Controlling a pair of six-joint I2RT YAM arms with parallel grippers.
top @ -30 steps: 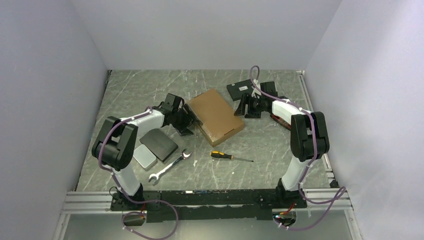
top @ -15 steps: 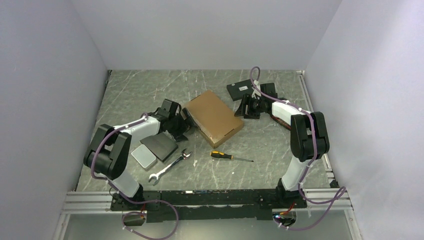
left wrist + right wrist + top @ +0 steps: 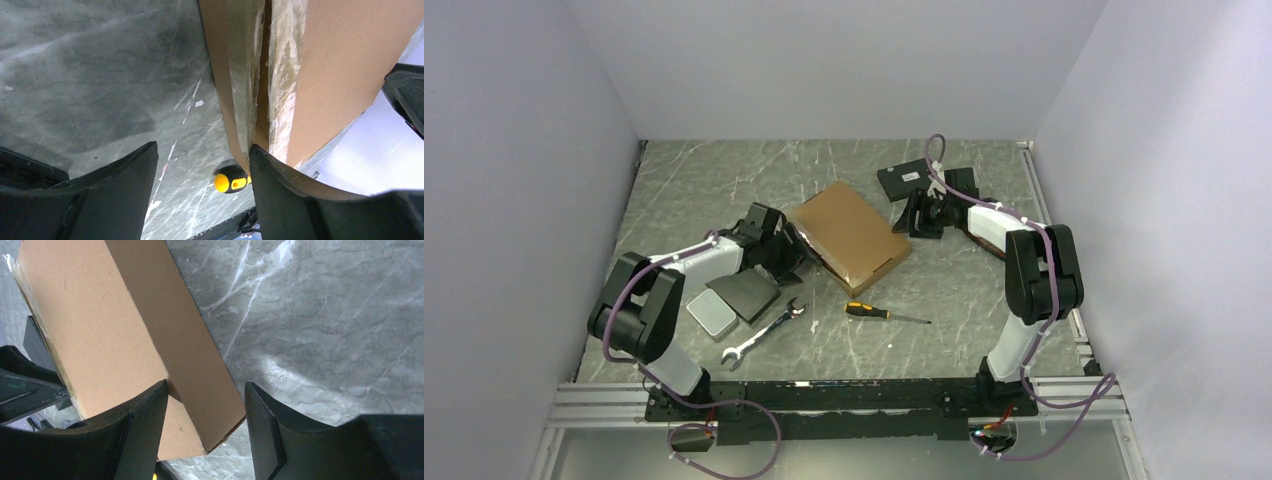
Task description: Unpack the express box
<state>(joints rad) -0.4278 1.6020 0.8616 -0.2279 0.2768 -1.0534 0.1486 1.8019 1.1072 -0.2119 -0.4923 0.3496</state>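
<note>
Both tools parted, empty: left tool (image 3: 201, 150) at express box (image 3: 851, 233) seam, should wedge fingertip in while right tool (image 3: 205, 386) braces far side.

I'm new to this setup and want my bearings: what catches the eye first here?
The brown express box lies closed mid-table, set at an angle, the biggest thing there. The left pincer sits at its left edge and the right pincer just off its right side, both open. A wrench and a yellow-handled screwdriver lie closer to the front.
</note>
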